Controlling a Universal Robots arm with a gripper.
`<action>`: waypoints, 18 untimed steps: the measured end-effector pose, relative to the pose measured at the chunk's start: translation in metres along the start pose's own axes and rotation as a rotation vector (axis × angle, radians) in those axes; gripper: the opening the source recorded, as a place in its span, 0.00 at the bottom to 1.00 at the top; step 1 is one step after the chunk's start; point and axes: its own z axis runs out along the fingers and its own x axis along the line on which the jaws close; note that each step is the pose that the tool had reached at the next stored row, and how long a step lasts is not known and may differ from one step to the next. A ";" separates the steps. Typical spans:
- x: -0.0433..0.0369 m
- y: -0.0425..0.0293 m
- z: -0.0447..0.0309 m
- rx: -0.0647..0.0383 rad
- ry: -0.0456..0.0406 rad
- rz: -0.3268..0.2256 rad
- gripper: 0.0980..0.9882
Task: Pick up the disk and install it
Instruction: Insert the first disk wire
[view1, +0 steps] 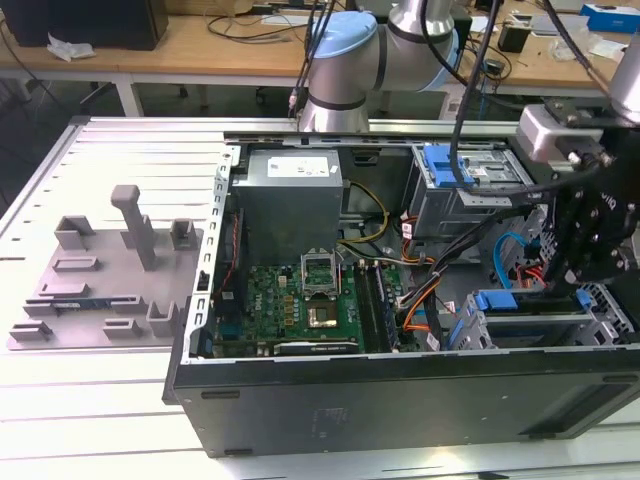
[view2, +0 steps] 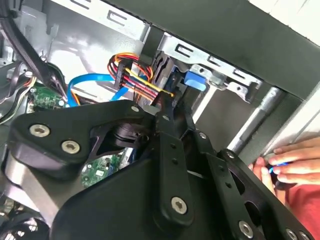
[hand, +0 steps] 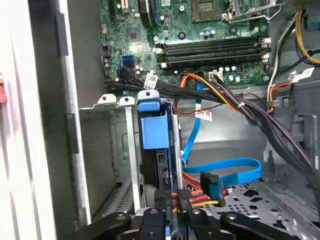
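You are looking at an open computer case (view1: 400, 390) lying on its side on a slatted white surface (view1: 90, 400), with the arm's gripper (view1: 585, 245) lowered into the drive-bay corner at the exterior view's right. In the first wrist view the disk (hand: 155, 132) stands on edge inside the metal drive cage (hand: 117, 145), its bright blue carrier frame facing you and its dark body running down toward the gripper (hand: 165, 220). The fingers (hand: 152, 220) are drawn close together at the near end of the disk, but you cannot tell from these views whether they actually clamp it. In the second wrist view the black linkage of the gripper (view2: 167, 107) reaches up to the same bay, where the blue tab of the disk (view2: 195, 80) shows just beneath the cage's metal rail (view2: 210, 62).

Beside the disk, a light blue data cable (hand: 230, 172) loops across the case floor, and a bundle of red, orange and yellow power wires (hand: 200, 195) ends at a connector close to the fingers. The green motherboard (view1: 300, 300) lies near the middle of the case, and a second blue carrier (view1: 445, 165) sits in the upper bay. A grey fixture block (view1: 105, 270) rests on the surface at the exterior view's left, right beside the case. A person's hands hold a small blue and black thing beyond the wall of the case in the second wrist view.
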 end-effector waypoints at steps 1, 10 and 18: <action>0.0003 -0.0002 -0.0039 0.000 -0.0001 0.000 0.16; 0.0035 -0.0024 -0.0494 0.002 0.0001 0.000 0.16; 0.0036 -0.0023 -0.0499 0.003 -0.0014 0.000 0.16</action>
